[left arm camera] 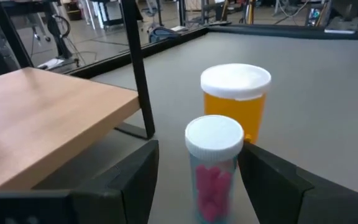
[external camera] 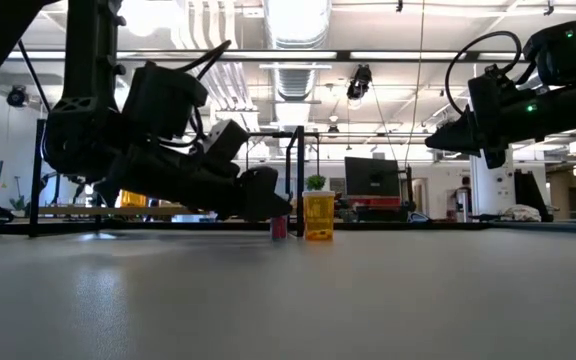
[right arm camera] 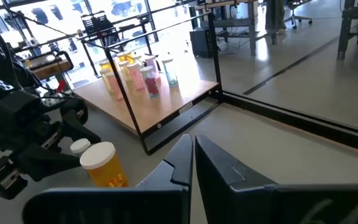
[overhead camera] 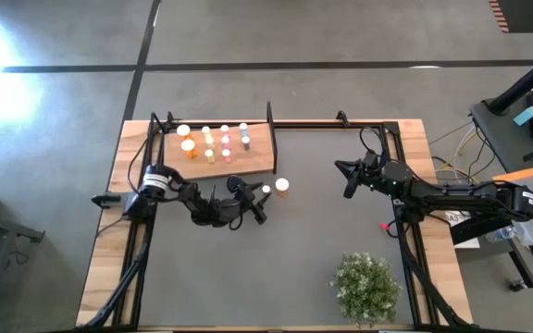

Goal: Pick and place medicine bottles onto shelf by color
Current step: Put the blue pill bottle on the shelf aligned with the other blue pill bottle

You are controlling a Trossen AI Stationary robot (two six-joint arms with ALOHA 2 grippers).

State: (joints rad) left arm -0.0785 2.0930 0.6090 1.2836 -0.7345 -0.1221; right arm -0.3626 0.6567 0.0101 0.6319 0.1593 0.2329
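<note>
A small pink bottle (left arm camera: 213, 171) with a white cap stands upright on the grey table mat, just off the shelf's near right corner. My left gripper (left arm camera: 199, 158) is open, low over the mat, with one finger on each side of this bottle (overhead camera: 266, 190). A larger orange bottle (left arm camera: 235, 102) stands just beyond it (overhead camera: 282, 185). The wooden shelf (overhead camera: 253, 159) lies at the far left and carries several orange, yellow, pink and blue bottles (overhead camera: 216, 141). My right gripper (overhead camera: 348, 178) is shut and empty, held high over the mat's right half (external camera: 446, 137).
A thin black post (overhead camera: 269, 120) stands at the shelf's far right corner, and another (left arm camera: 138, 68) at its near right corner. A green bushy plant (overhead camera: 366, 287) stands at the near right. A black frame (overhead camera: 340, 123) runs along the table's far edge.
</note>
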